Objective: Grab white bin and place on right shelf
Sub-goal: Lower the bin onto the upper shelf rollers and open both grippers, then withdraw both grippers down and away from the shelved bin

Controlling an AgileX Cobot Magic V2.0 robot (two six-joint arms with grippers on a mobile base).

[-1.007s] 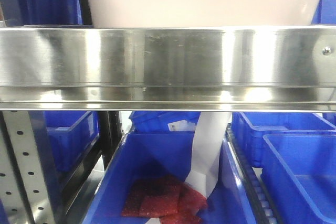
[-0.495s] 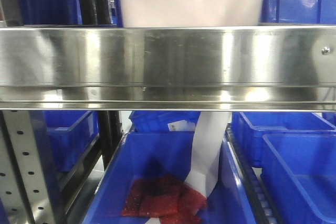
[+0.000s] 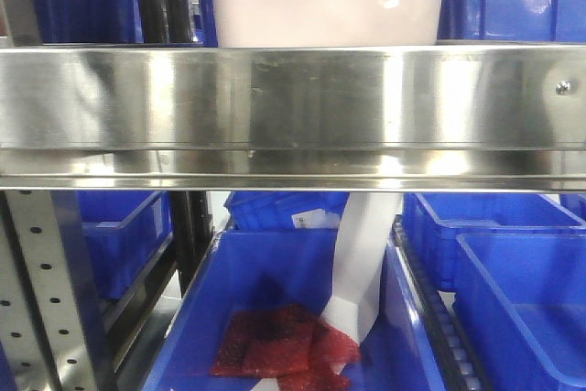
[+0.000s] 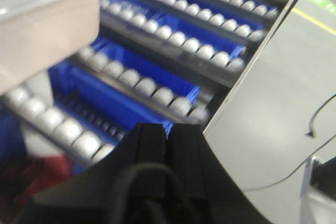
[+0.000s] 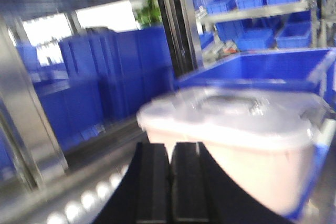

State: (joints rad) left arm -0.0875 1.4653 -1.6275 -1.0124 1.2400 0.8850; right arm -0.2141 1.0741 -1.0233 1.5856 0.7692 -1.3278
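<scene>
Pinkish white bin (image 3: 327,2) above steel right shelf (image 3: 293,107), lid (image 5: 226,111) only wrist-visible

Below and around me stand racks with perforated grey uprights (image 3: 41,290) carrying blue open crates (image 3: 513,290), one of them holding red mesh packets (image 3: 275,345) and a white paper strip (image 3: 362,263). My left wrist view shows inclined lanes of silver rollers (image 4: 157,95) between blue dividers, beside a grey floor (image 4: 278,103) marked with a yellow line and crossed by a dark cable. My right wrist view records stacked blue crates (image 5: 115,72), a bright window (image 5: 107,17) and green foliage (image 5: 149,11) beyond.
</scene>
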